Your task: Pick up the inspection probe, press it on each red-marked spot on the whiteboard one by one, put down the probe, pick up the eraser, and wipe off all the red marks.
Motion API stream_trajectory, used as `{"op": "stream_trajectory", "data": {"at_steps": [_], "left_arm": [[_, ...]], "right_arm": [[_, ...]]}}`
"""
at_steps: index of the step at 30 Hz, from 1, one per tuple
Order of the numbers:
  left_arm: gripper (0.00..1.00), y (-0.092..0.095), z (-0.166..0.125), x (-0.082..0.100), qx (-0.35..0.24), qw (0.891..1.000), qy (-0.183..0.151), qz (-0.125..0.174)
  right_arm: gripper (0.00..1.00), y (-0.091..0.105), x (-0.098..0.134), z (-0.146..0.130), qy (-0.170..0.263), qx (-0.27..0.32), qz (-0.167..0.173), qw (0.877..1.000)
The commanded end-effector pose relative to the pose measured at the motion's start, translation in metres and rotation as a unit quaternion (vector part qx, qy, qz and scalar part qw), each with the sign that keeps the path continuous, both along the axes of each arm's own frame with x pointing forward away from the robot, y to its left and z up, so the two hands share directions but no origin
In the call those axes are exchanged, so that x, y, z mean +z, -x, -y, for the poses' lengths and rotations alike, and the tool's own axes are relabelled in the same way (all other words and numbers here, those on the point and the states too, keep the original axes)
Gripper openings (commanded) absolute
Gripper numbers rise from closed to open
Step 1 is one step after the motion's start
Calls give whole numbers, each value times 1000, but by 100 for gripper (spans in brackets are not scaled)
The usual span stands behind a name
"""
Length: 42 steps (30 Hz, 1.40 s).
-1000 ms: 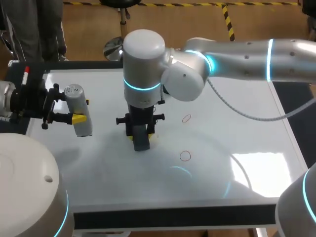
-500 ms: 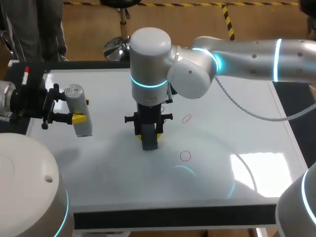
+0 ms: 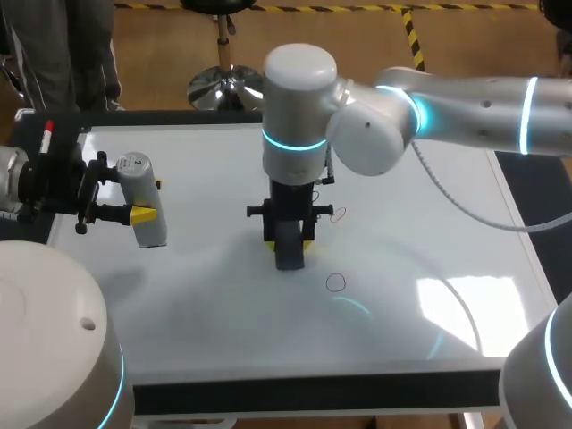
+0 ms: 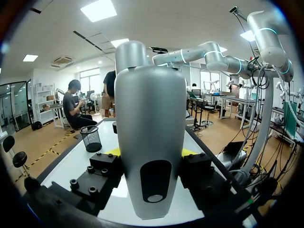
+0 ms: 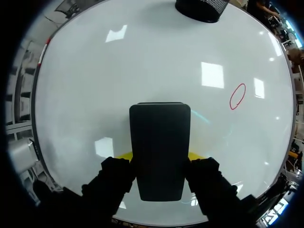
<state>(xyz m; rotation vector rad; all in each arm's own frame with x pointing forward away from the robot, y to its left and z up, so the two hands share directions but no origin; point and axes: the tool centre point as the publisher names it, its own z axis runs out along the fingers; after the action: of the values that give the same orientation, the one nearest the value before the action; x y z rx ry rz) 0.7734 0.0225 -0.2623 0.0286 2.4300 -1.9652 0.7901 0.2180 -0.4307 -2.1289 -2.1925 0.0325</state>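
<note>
White and glossy, the large rectangular whiteboard (image 3: 429, 357) covers nearly the whole table. Two small red circle marks are drawn on it: the upper red circle (image 3: 337, 214) lies just beside the right gripper (image 3: 288, 239), and the lower red circle (image 3: 335, 282) lies nearer to the front edge. The right gripper points straight down over the middle of the board. Its two fingers press from both sides on the dark grey rectangular eraser (image 5: 160, 147), whose far end is at the board surface. The left gripper (image 3: 134, 214) is at the left edge, and its fingers clamp the silver-grey rounded inspection probe (image 4: 149, 142) between them, well apart from both circles.
</note>
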Motion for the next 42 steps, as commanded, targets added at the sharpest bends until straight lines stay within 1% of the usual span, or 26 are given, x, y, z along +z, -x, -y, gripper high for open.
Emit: {"op": "stream_trajectory", "data": {"at_steps": [1, 8, 12, 19, 23, 31, 36, 42], "left_arm": [[0, 0, -1, 1, 0, 1000, 1, 1], [0, 0, -1, 1, 0, 1000, 1, 1], [0, 0, -1, 1, 0, 1000, 1, 1], [0, 0, -1, 1, 0, 1000, 1, 1], [0, 0, -1, 1, 0, 1000, 1, 1], [0, 0, -1, 1, 0, 1000, 1, 1], [0, 0, -1, 1, 0, 1000, 1, 1], [0, 0, -1, 1, 0, 1000, 1, 1]], "right_arm": [[0, 2, -30, 21, 0, -4, 1, 1000], [0, 5, -25, 37, 4, -15, 3, 1000], [0, 7, -15, 41, -1, -20, 12, 1000], [0, 13, 15, 39, -6, -16, 29, 999], [0, 17, 32, 38, -1, -14, 37, 999], [0, 25, 61, 39, 7, -13, 41, 999], [0, 34, 76, 36, 13, -10, 41, 999], [0, 34, 76, 36, 13, -10, 41, 999]]}}
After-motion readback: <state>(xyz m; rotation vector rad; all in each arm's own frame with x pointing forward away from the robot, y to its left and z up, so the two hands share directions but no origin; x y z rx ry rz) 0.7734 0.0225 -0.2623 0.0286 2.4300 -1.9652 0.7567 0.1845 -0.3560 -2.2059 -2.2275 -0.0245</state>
